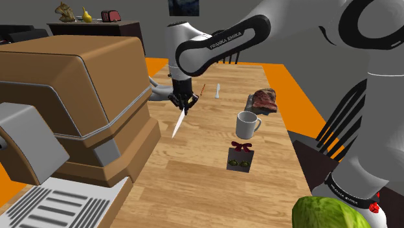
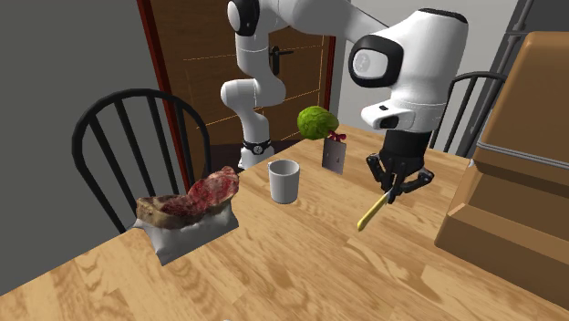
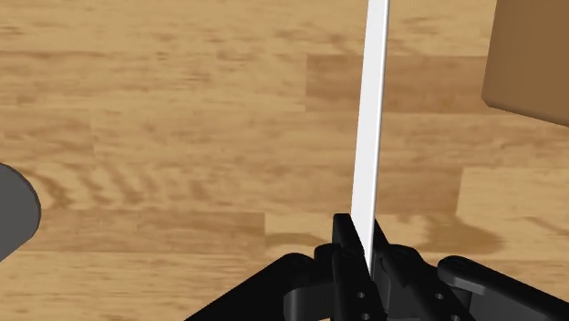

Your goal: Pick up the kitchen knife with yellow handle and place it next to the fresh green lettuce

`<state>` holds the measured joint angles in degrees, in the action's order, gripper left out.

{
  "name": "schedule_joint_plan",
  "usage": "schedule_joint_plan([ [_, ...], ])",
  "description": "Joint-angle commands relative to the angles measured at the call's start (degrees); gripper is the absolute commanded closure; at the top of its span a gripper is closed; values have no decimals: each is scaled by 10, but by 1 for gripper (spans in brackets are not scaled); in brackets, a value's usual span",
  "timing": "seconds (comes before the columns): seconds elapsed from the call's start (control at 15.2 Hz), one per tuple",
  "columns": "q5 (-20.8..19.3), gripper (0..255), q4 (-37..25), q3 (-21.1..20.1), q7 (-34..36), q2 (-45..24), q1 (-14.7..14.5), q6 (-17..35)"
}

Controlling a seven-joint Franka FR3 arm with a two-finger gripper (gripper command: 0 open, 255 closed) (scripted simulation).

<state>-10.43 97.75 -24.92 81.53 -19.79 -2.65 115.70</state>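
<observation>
1. Pick looks done: the gripper (image 1: 184, 103) is clamped tight on the knife (image 1: 177, 124), which hangs below it over the table (image 1: 194, 188).
2. Next, carry it to the lettuce (image 1: 329, 212) by the stand (long haul).
3. The mug (image 1: 246, 124) and small dark box (image 1: 240, 157) sit on the way, so stay high.

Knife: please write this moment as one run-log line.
gripper: shut on knife | knife: above table, blade roughly level | lettuce: far from knife | stage: picked, not placed
</observation>
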Motion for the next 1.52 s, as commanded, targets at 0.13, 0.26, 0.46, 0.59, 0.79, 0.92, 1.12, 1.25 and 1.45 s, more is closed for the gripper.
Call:
schedule_joint_plan([
  [0.13,5,255,-20,-2,-4,9,0,-28],
  [0.26,8,255,-31,-3,-6,12,0,-42],
  [0.46,11,255,-47,-5,-8,17,0,-63],
  [0.59,12,255,-59,-5,-9,20,0,-77],
  [0.79,15,255,-79,-6,-11,23,-1,-99],
  [0.92,16,255,-92,-7,-12,24,-1,-114],
  [1.12,16,255,-114,-8,-14,25,-3,-137],
  [1.25,17,255,-130,-8,-15,25,-4,-152],
  [1.45,44,255,-42,-18,-7,93,3,-126],
])
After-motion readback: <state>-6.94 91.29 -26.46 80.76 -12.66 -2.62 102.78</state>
